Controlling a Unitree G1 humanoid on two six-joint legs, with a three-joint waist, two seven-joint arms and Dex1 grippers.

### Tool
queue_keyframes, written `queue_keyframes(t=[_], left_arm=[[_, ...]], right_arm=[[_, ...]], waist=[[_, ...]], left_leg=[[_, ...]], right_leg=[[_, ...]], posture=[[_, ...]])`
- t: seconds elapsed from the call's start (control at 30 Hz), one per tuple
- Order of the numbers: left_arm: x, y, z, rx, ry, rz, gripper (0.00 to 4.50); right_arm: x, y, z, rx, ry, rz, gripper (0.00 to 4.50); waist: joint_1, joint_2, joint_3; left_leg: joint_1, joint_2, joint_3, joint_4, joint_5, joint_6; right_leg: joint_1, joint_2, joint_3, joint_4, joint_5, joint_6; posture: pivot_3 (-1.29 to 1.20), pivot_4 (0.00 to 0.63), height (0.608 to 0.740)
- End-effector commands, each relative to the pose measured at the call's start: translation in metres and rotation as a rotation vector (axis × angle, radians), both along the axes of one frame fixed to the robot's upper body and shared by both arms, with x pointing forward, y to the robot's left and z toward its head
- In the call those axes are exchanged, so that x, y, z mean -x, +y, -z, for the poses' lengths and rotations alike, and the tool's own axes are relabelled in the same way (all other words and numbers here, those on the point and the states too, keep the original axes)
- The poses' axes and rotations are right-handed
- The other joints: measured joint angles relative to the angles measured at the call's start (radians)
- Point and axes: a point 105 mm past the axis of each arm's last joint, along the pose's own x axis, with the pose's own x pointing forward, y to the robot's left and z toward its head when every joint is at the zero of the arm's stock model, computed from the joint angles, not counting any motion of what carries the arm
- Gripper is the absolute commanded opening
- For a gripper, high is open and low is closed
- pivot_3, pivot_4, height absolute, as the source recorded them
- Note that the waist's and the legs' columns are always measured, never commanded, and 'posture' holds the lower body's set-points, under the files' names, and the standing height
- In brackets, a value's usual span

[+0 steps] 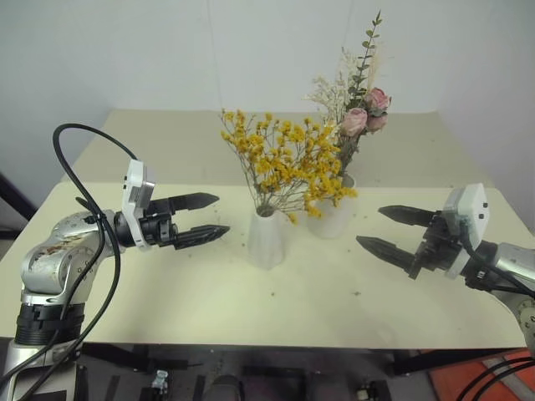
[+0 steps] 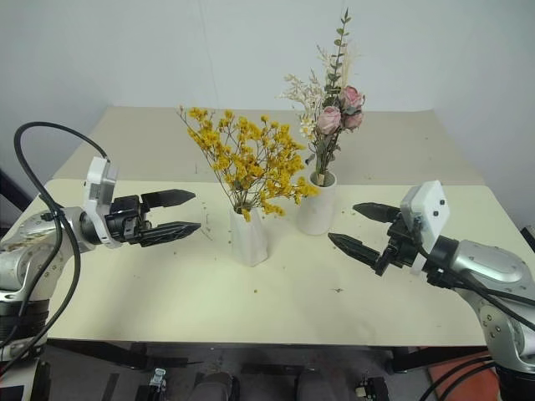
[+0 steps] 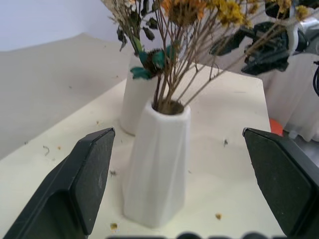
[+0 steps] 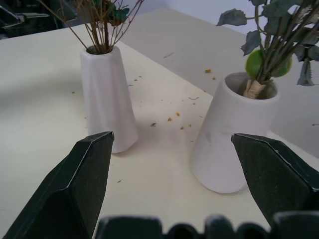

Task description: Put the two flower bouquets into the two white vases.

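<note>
Both bouquets stand in vases: yellow spray [image 1: 288,167] in front vase [image 1: 268,238], roses [image 1: 364,113] behind; left pincer [image 1: 205,215] and right pincer [image 1: 386,227] gape empty.

The two vases are plain matte white: the near vase [image 1: 268,240] and the far vase [image 1: 333,215]. The dried spray [image 1: 284,165] is yellow-orange on thin brown stems. The rose bouquet [image 1: 361,109] has pink roses, green sprigs and pale filler. The bench [image 1: 209,292] is cream. Both claws, the left claw [image 1: 206,217] and the right claw [image 1: 387,228], have black fingers.
</note>
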Motion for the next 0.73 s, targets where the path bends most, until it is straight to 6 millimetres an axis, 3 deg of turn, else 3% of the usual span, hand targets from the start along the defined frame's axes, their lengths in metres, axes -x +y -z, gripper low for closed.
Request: queue_keyframes(t=[0.03,0.73], left_arm=[[0.008,0.002,-0.012,-0.009,-0.055,0.028,4.48],[0.019,0.002,-0.017,-0.028,-0.059,0.089,4.48]], right_arm=[[0.003,-0.007,-0.011,0.017,-0.051,0.017,4.5],[0.009,-0.017,-0.009,0.045,-0.036,0.051,4.5]], waist=[[0.0,0.0,0.0],[0.0,0.0,0.0]], left_leg=[[0.0,0.0,0.0,0.0,0.0,0.0],[0.0,0.0,0.0,0.0,0.0,0.0]], right_leg=[[0.0,0.0,0.0,0.0,0.0,0.0],[0.0,0.0,0.0,0.0,0.0,0.0]], posture=[[0.0,0.15,0.74],[0.0,0.15,0.74]])
